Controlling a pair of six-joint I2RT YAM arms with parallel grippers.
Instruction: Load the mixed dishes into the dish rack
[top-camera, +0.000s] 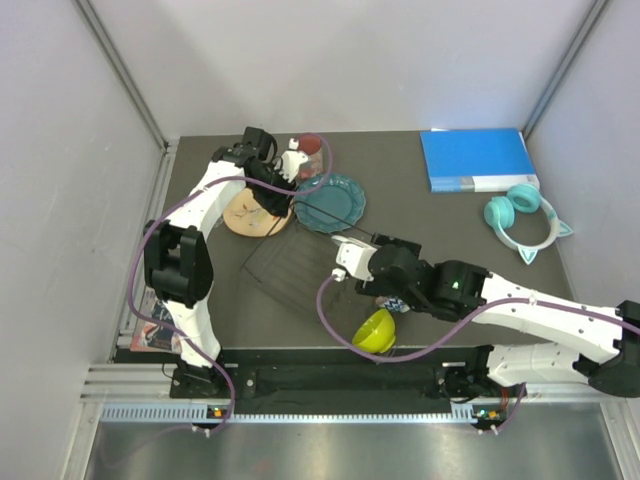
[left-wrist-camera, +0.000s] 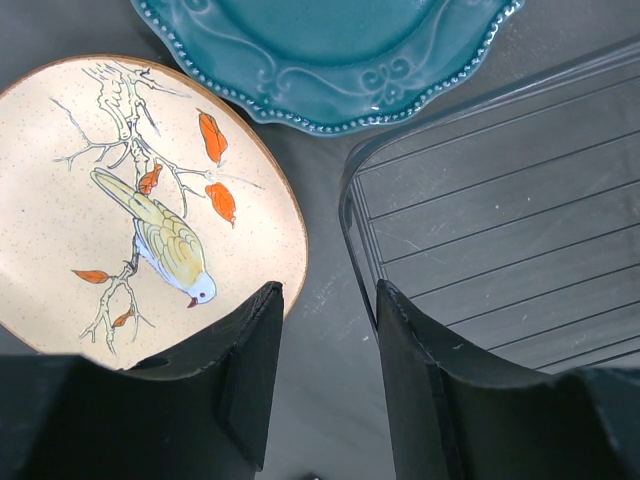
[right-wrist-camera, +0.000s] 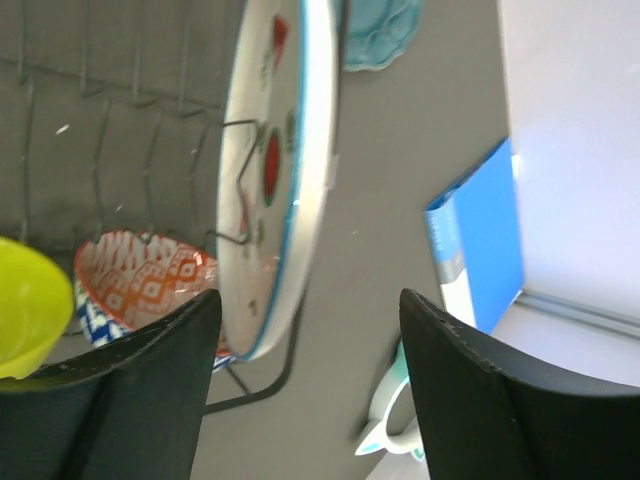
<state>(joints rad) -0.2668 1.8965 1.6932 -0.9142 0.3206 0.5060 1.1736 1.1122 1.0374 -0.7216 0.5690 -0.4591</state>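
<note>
A flat, rectangular blue plastic binder (top-camera: 478, 158) lies at the far right corner of the dark grey bench (top-camera: 420, 215). Just beside its near edge rests 1 pair of teal cat-ear headphones (top-camera: 525, 220), earcups down.

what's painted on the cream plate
Cream plate: yellow bird on a branch with orange leaves; left wrist view.

Three plates (top-camera: 255, 215) (top-camera: 330, 203) (right-wrist-camera: 270, 150), two bowls (top-camera: 375, 330) (right-wrist-camera: 140, 280), one mug (top-camera: 312, 147), one rack (top-camera: 285, 270), one binder (top-camera: 475, 158), one pair of headphones (top-camera: 525, 215).
</note>
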